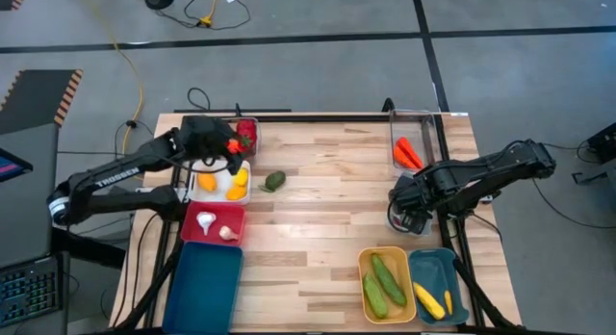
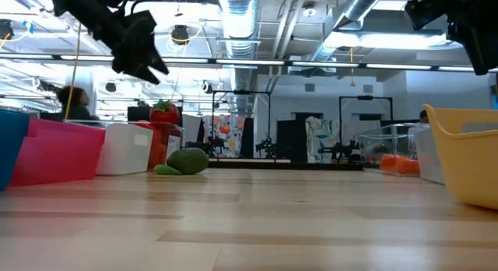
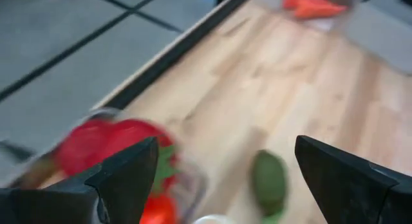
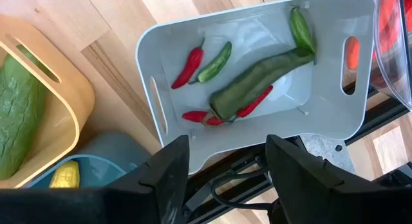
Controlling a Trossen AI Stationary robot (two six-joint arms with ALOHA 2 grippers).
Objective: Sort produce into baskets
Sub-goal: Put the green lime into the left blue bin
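The loose green avocado-like piece (image 1: pixel 275 180) lies on the bare wooden table (image 1: pixel 327 219), and everything else can be placed from it. Just to its left stands a white basket (image 1: pixel 223 185) holding orange-yellow pieces, with a clear basket (image 1: pixel 246 135) of red produce (image 3: pixel 106 141) behind that; in the low view the red fruit shows above the clear rim. The left gripper (image 1: pixel 231 154) hangs over those 2 baskets, left of the green piece, its 2 fingers (image 3: pixel 125 176) spread wide apart and empty. Nearer the front on that same side sit a pink-red basket (image 1: pixel 214 224) with white garlic (image 1: pixel 206 220) and a larger dark teal basket (image 1: pixel 204 287). Far to the right of the green piece, at the back corner, a clear basket holds carrots (image 1: pixel 406 153). The right gripper (image 1: pixel 408 206) hovers well right of the green piece above a white basket (image 4: pixel 257 89) that contains red and green chillies (image 4: pixel 188 67); its jaws stand partly apart with nothing between them. In front of it, an orange-yellow basket (image 1: pixel 387 284) holds 2 cucumbers (image 1: pixel 388 279), and a small teal basket (image 1: pixel 436 287) beside it holds yellow pieces
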